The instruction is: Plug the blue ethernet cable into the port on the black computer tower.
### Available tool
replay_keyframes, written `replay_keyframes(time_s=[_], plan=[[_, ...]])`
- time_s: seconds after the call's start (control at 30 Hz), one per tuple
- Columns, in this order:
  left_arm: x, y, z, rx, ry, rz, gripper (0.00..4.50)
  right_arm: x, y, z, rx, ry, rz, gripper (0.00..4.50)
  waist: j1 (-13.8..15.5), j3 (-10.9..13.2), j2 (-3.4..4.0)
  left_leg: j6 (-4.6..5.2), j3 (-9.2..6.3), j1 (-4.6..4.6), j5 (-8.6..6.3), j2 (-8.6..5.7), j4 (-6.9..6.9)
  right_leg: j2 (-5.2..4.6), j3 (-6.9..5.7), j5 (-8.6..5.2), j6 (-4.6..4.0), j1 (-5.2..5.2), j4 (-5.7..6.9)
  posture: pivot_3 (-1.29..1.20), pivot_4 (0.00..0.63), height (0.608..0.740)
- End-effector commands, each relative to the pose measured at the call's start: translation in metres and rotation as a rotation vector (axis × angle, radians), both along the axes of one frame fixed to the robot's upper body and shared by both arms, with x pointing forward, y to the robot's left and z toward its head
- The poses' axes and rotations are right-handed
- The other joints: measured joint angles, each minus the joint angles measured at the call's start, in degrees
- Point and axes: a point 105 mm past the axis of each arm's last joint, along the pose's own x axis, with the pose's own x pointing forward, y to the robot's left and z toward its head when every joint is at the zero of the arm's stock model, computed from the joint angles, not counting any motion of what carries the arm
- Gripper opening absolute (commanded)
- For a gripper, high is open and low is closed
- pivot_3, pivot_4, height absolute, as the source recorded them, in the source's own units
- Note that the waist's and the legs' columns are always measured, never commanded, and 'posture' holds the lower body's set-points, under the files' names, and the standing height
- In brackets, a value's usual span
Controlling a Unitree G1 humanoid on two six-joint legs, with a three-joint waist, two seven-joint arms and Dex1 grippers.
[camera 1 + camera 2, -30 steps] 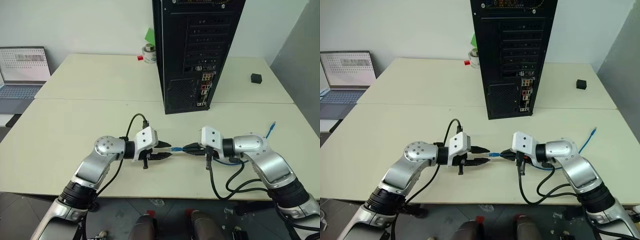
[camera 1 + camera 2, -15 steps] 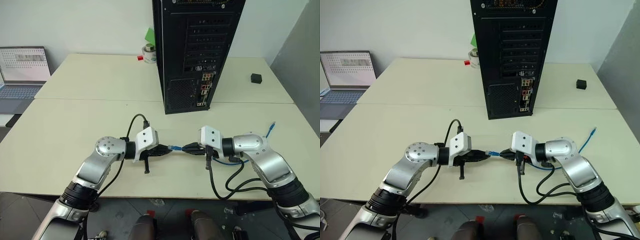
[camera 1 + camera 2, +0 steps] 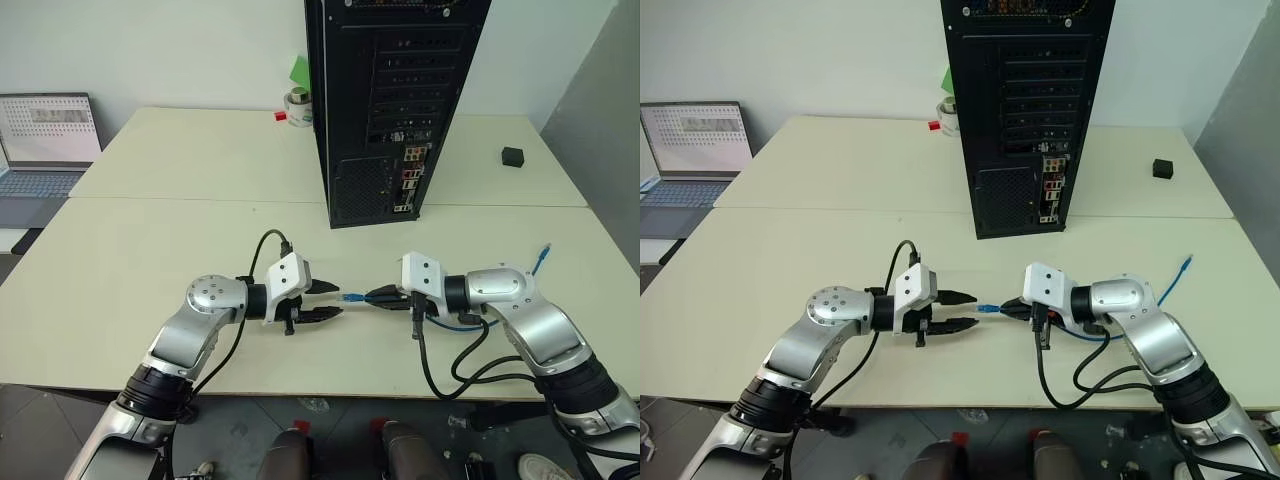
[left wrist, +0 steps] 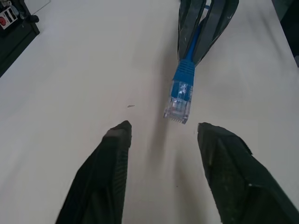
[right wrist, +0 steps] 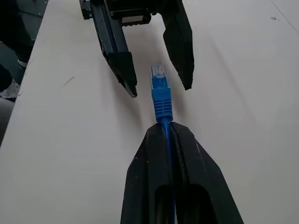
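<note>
Pinching the blue cable [image 5: 161, 100] just behind its clear plug, the right hand [image 3: 376, 296] is clamped shut on the cord, low over the desk [image 3: 150, 240]. Facing it, the left hand [image 3: 325, 301] stands parted and empty, its fingers [image 4: 110, 163] either side of the plug tip. One cable, light and limp; best gripped at the stiff boot. One tower [image 3: 390, 100] stands well apart, its port strip [image 3: 408, 180] unfilled.
</note>
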Motion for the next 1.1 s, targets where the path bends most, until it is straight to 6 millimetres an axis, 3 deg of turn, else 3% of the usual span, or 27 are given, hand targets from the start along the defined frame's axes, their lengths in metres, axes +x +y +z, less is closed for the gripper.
replay_keyframes(time_s=[0.03, 0.37, 0.4, 0.47, 0.67, 0.9, 0.93, 1.1], plan=[[0.002, -0.003, 0.016, -0.041, -0.065, -0.016, 2.35, -0.001, 0.005, 0.01, -0.001, -0.052, 0.037, 0.0, -0.01, 0.0, 0.0, 0.0, 0.0, 0.0, 0.0, 0.0, 0.0, 0.0, 0.0, 0.0, 0.0, 0.0, 0.0, 0.0, 0.15, 0.74], [-0.004, -0.008, 0.014, -0.034, -0.061, -0.065, 2.35, -0.002, 0.009, 0.013, 0.001, -0.063, 0.05, 0.0, -0.01, 0.0, 0.0, 0.0, 0.0, 0.0, 0.0, 0.0, 0.0, 0.0, 0.0, 0.0, 0.0, 0.0, 0.0, 0.0, 0.15, 0.74], [-0.004, -0.008, 0.013, -0.035, -0.059, -0.066, 1.98, -0.002, 0.009, 0.014, 0.002, -0.064, 0.051, 0.0, -0.01, 0.0, 0.0, 0.0, 0.0, 0.0, 0.0, 0.0, 0.0, 0.0, 0.0, 0.0, 0.0, 0.0, 0.0, 0.0, 0.15, 0.74], [-0.004, -0.008, 0.013, -0.034, -0.055, -0.069, 1.74, -0.002, 0.01, 0.015, 0.004, -0.067, 0.053, 0.0, 0.0, 0.0, 0.0, 0.0, -0.01, 0.0, 0.0, 0.0, 0.0, 0.0, -0.01, 0.0, 0.0, 0.0, 0.0, 0.0, 0.15, 0.74], [-0.003, -0.007, 0.011, -0.023, -0.06, -0.066, 0.3, -0.003, 0.011, 0.017, 0.007, -0.075, 0.059, 0.0, 0.0, 0.0, 0.0, 0.0, 0.0, 0.0, 0.0, 0.0, 0.0, 0.0, 0.0, 0.0, 0.0, 0.0, 0.0, 0.0, 0.15, 0.74], [-0.002, -0.007, 0.014, -0.025, -0.128, -0.078, 0.3, -0.005, 0.013, 0.023, 0.037, -0.054, 0.069, 0.0, 0.0, 0.0, 0.0, 0.0, -0.01, 0.0, 0.0, 0.0, 0.0, 0.0, 0.0, 0.0, 0.0, 0.0, 0.0, 0.0, 0.15, 0.74], [-0.002, -0.008, 0.017, -0.029, -0.163, -0.083, 0.3, -0.004, 0.012, 0.023, 0.035, -0.058, 0.07, 0.49, 0.0, 0.0, 0.0, 0.0, -0.01, 0.0, 0.0, 0.0, 0.0, 0.0, 0.0, 0.0, 0.0, 0.0, 0.0, 0.0, 0.15, 0.74], [-0.005, -0.01, 0.021, -0.005, -0.35, -0.128, 0.3, -0.001, -0.002, 0.034, 0.019, -0.068, 0.073, 1.62, 0.02, 0.0, 0.0, 0.0, -0.01, 0.0, 0.0, 0.0, 0.0, -0.02, -0.01, 0.0, 0.0, 0.0, -0.01, 0.0, 0.15, 0.74]])
